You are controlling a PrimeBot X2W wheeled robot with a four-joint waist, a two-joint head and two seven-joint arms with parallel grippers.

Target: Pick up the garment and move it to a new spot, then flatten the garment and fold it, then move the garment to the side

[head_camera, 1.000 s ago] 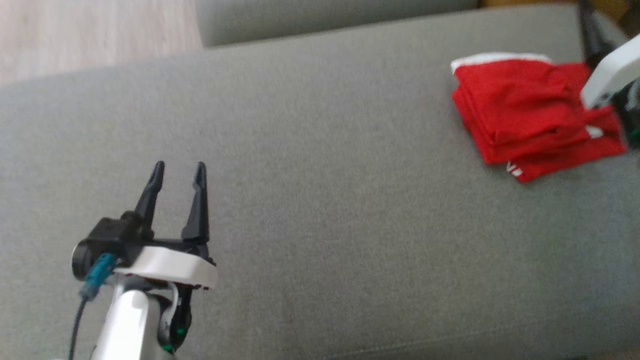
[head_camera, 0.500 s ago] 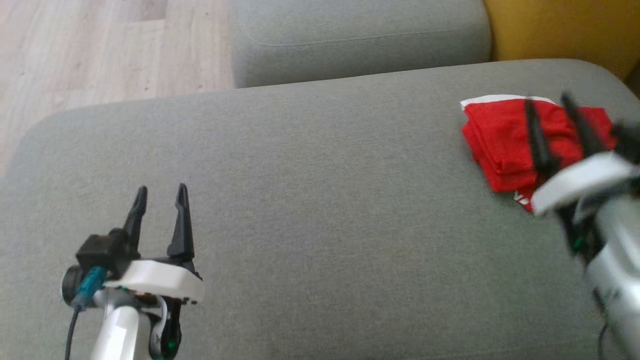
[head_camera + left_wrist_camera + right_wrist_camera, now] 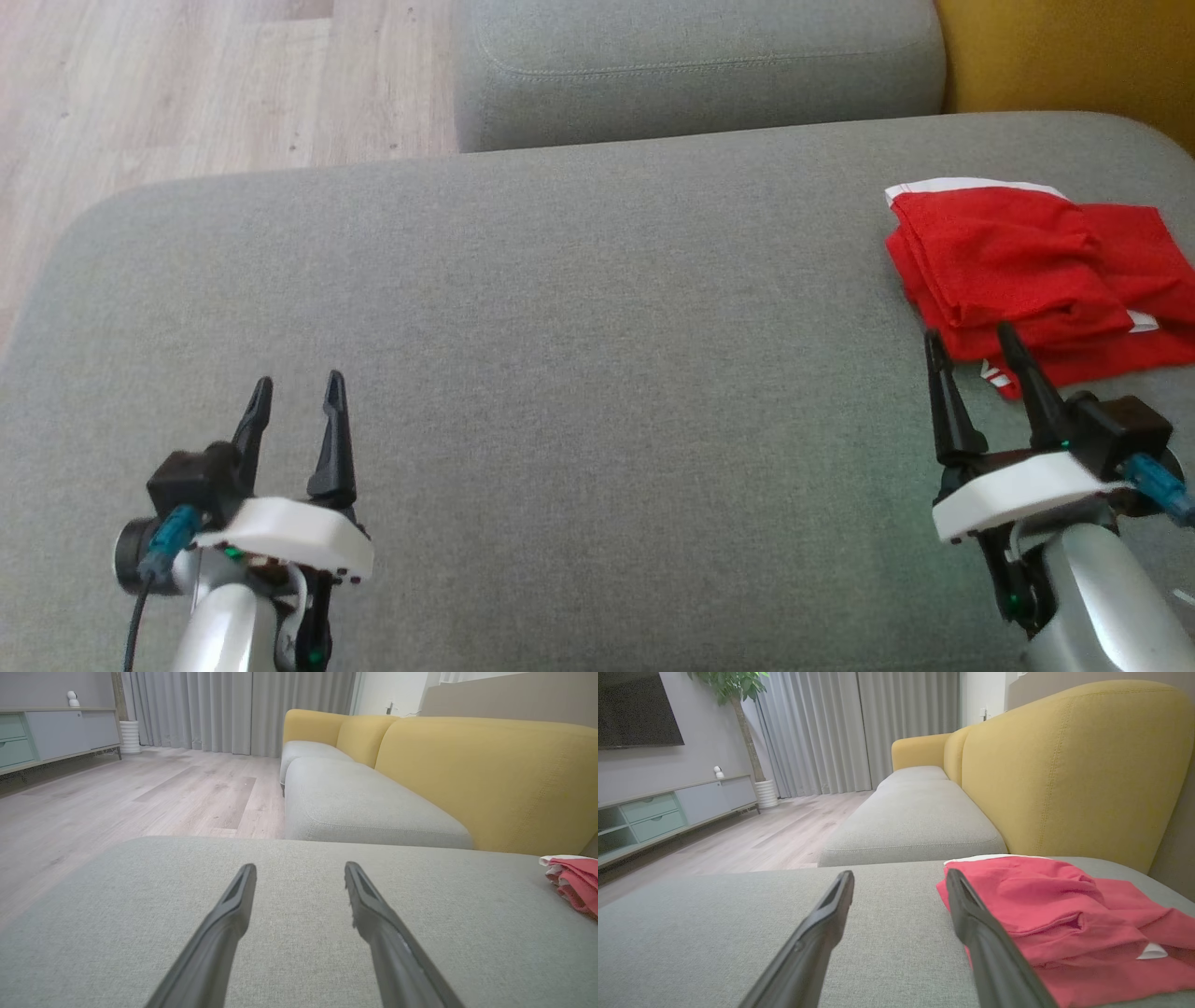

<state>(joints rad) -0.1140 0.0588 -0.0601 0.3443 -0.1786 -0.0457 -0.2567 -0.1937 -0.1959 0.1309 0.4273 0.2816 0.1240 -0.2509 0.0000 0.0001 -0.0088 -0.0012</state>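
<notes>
The left pincer (image 3: 299,378) hangs at the lower left over the broad grey woven sofa cushion (image 3: 597,308). Its two dark fingers are spread wide, with nothing between them and plain cushion beneath. The right pincer (image 3: 967,330), at the lower right, is spread just as wide and grips nothing. Its fingertips point at the near edge of the red fabric garment (image 3: 1018,261). In the head view the outer tip overlaps that edge, but I cannot tell whether it touches the cloth.

The red fabric garment lies folded in a loose, rumpled stack at the far right of the cushion, close to the yellow upholstered backrest (image 3: 1064,56). White trim shows along its far edge and there is a small white patch on its right side. Its right part runs past the edge of the head view.

Between the two pincers a wide stretch of flat cushion lies open. On the left the cushion ends in a rounded corner above the pale wood-plank floor (image 3: 187,84). Along its far edge it meets a second grey seat cushion (image 3: 691,65).
</notes>
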